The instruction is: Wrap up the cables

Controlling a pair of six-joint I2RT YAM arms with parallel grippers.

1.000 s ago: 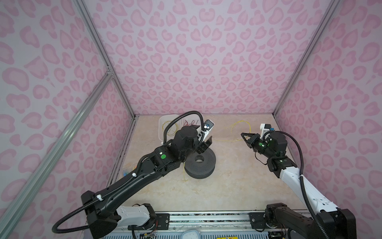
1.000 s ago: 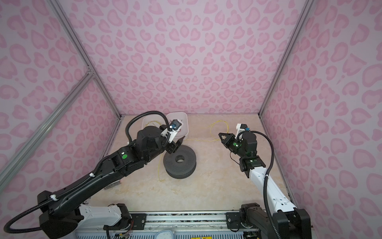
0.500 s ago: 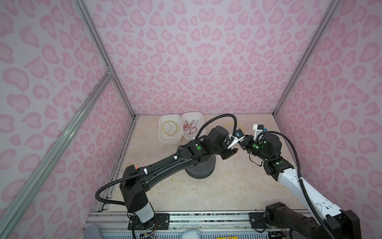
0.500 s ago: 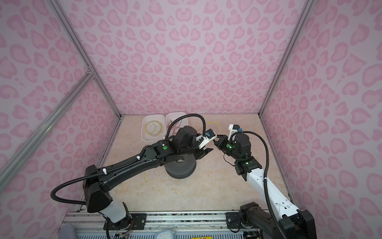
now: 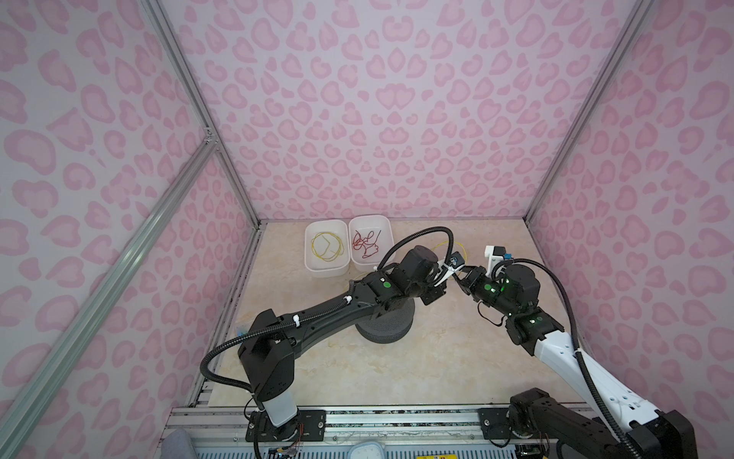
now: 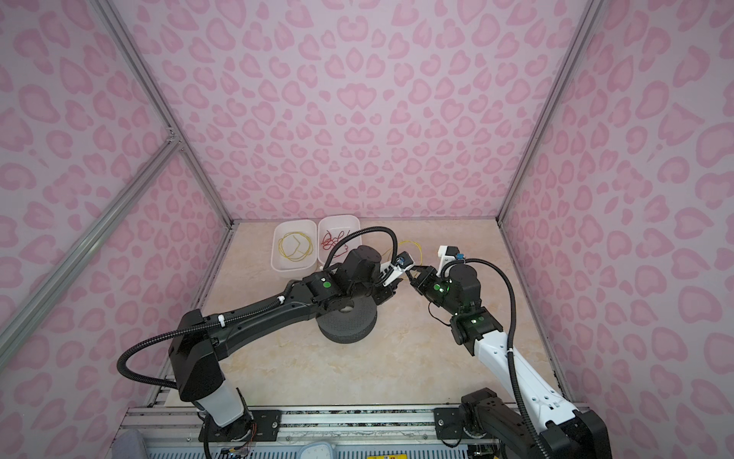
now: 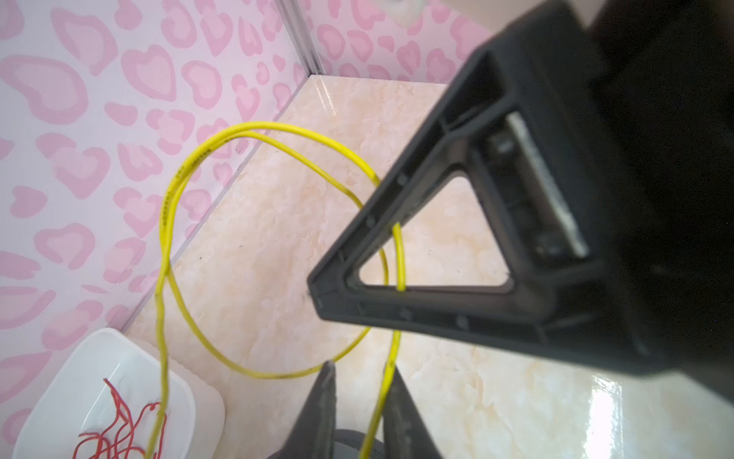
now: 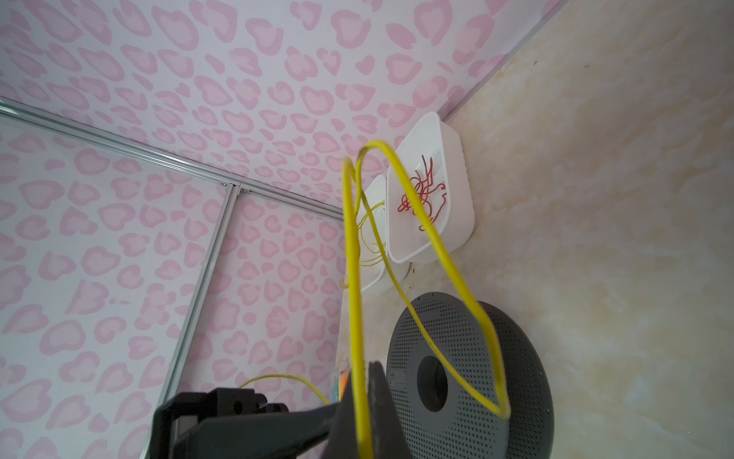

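You've got a glossy marble-look tabletop (image 7: 278,238), matt grey perforated plastic spool (image 8: 528,377), smooth white plastic bins (image 5: 325,272), and yellow cable (image 7: 162,222) in slick insulation.

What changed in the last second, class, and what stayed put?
The left gripper swung from above the grey spool across to the right gripper and now has the yellow cable between its fingers; whether it grips is unclear. The right gripper stays shut on that cable, roughly in place. Spool and both white tubs have not moved.
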